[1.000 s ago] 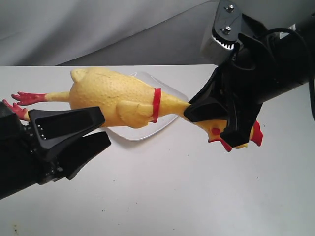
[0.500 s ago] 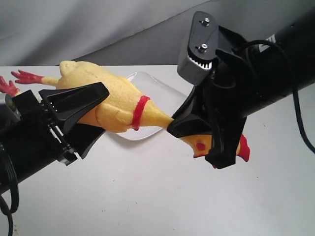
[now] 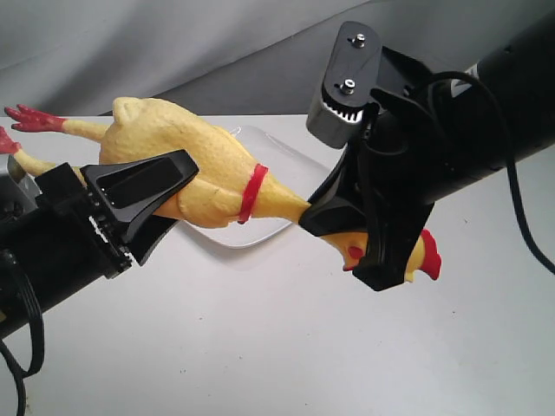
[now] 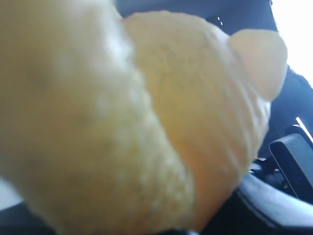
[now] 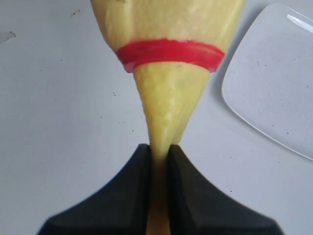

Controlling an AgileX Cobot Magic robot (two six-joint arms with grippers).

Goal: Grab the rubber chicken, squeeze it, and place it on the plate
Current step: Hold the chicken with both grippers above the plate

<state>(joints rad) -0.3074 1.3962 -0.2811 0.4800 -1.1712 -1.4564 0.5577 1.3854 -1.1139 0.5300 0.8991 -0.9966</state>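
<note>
Now, table [image 3: 260, 347]: a flat white top under everything, with a grey backdrop behind it.
Rubber chicken [image 3: 199, 165]: a long yellow plucked-bird toy with a red neck band, held up off the table. It stretches across in front of the plate, red feet up at the left and red-combed head down at the right. Its body fills the left wrist view as a blur.
Plate [image 3: 295, 169]: glossy white, shallow and rounded-square, lying flat on the table behind and under the chicken's middle. Nothing rests on it.
Right gripper [image 3: 334, 230]: black fingers pressed together on the thin neck, between the red band and the head.
Left gripper [image 3: 184, 192]: black fingers set apart at the fat body, one across its front and one below. Whether they actually squeeze it, I cannot tell.
</note>
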